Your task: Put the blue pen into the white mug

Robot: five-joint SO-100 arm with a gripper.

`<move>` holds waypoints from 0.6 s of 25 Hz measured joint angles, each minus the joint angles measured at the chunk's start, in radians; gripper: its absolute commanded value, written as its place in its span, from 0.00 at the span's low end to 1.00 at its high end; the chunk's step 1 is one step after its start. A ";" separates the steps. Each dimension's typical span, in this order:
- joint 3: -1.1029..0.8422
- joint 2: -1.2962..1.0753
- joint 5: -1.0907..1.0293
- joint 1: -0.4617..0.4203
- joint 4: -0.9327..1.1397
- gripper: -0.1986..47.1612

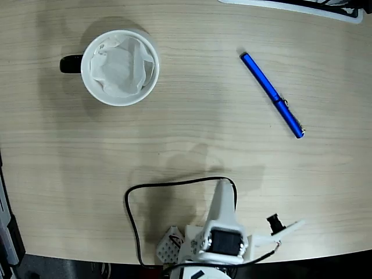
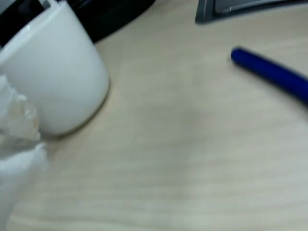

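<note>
White mug (image 1: 120,67) far left on bench (image 1: 192,151), paper inside; blue pen (image 1: 272,95) lying diagonal, far right, well apart; arm (image 1: 221,232) near edge, fingers apparently hidden.

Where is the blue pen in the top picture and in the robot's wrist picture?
Fixed view: the blue pen lies slanted on the table, upper right, far from the arm.
Wrist view: the blue pen shows at the upper right edge, cut off by the frame.
Shared landmark: the white mug, off to the pen's left in both views.
</note>
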 measured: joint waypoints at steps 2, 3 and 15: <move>-0.081 -0.100 0.000 0.029 0.000 0.01; -0.121 -0.138 0.000 0.037 0.000 0.01; -0.515 -0.713 0.000 0.202 -0.003 0.01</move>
